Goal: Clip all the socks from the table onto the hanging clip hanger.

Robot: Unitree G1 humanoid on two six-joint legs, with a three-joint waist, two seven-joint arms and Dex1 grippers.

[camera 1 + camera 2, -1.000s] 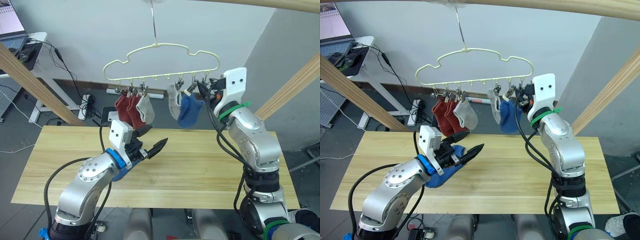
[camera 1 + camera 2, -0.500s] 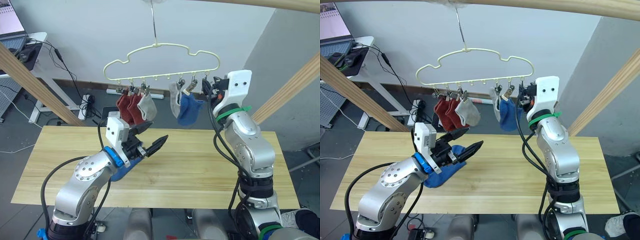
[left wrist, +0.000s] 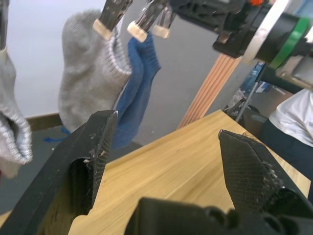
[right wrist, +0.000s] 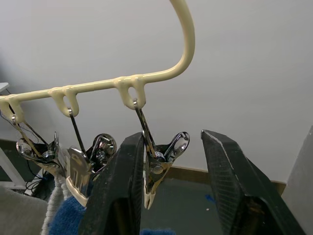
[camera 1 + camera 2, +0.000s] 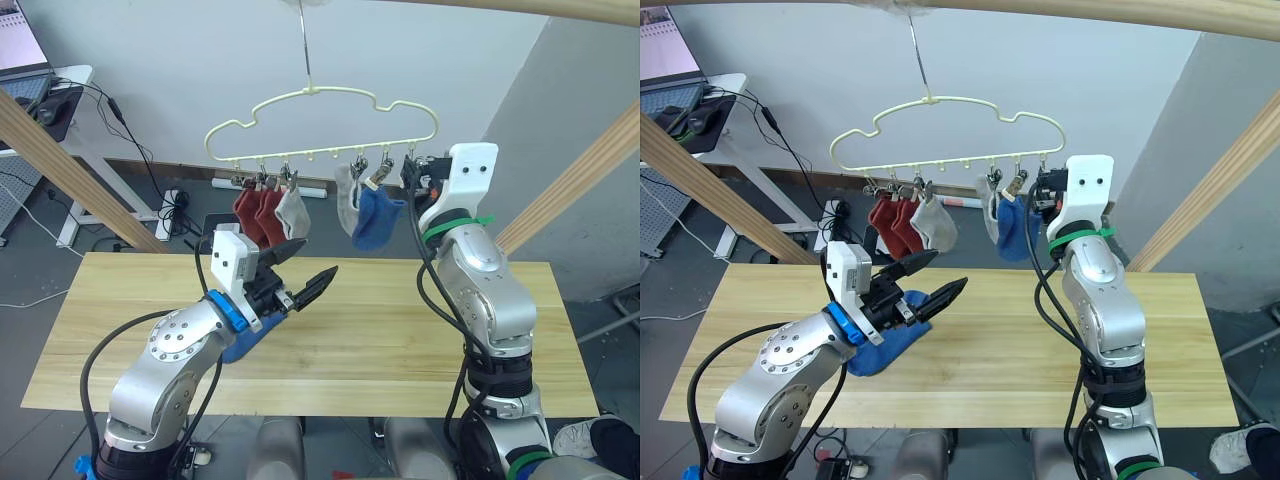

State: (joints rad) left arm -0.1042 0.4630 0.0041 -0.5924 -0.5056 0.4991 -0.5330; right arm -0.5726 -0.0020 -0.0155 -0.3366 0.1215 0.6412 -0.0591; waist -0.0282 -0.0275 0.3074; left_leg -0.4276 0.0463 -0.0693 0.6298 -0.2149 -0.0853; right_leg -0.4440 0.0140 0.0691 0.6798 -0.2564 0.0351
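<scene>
Five socks were already clipped on the clip hanger (image 5: 320, 125): two rust red socks (image 5: 255, 215) and a grey sock (image 5: 292, 213) at its 7 o'clock, another grey sock (image 5: 347, 205) and a blue sock (image 5: 376, 218) at its 5 o'clock. The last blue sock (image 5: 885, 345) lay on the table (image 5: 400, 330), partly hidden under the left arm. The left gripper (image 5: 297, 275) was spread wide and held nothing. The right gripper (image 4: 173, 191) was spread around the empty end clip (image 4: 159, 164), not yet squeezing it. If that clip were pressed off-centre, it could be twisted aside and the freely hung hanger set swinging. The last sock could be missed, since the left gripper was held above it.
</scene>
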